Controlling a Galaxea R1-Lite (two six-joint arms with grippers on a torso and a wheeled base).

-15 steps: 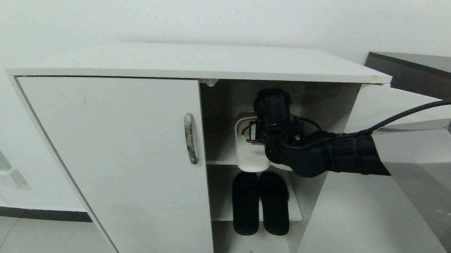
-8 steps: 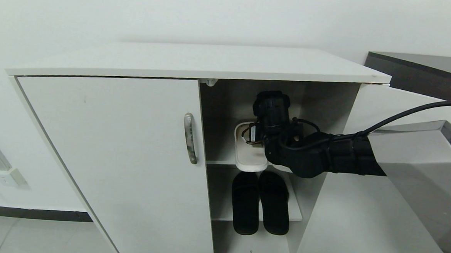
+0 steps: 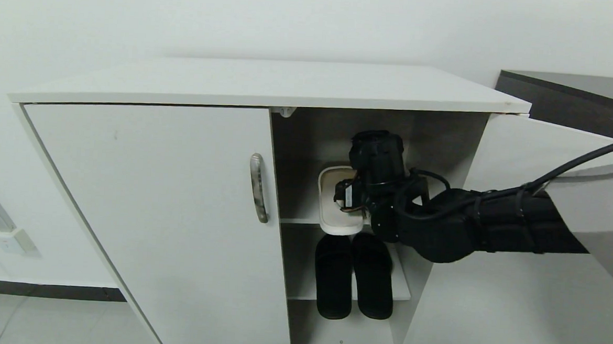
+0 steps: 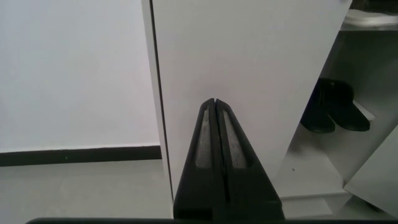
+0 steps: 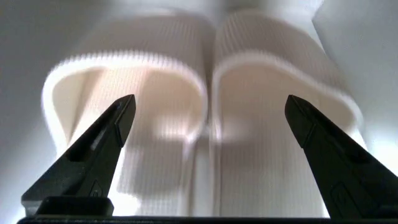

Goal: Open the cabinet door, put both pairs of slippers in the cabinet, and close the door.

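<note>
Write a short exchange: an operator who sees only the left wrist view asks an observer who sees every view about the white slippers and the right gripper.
Operator: Where are the white slippers?
Observer: The white slippers lie on the upper shelf, above the black slippers.
Operator: Does the right gripper hold them?
Observer: No. The right gripper is inside the cabinet with its fingers open; the pair shows between them.
</note>
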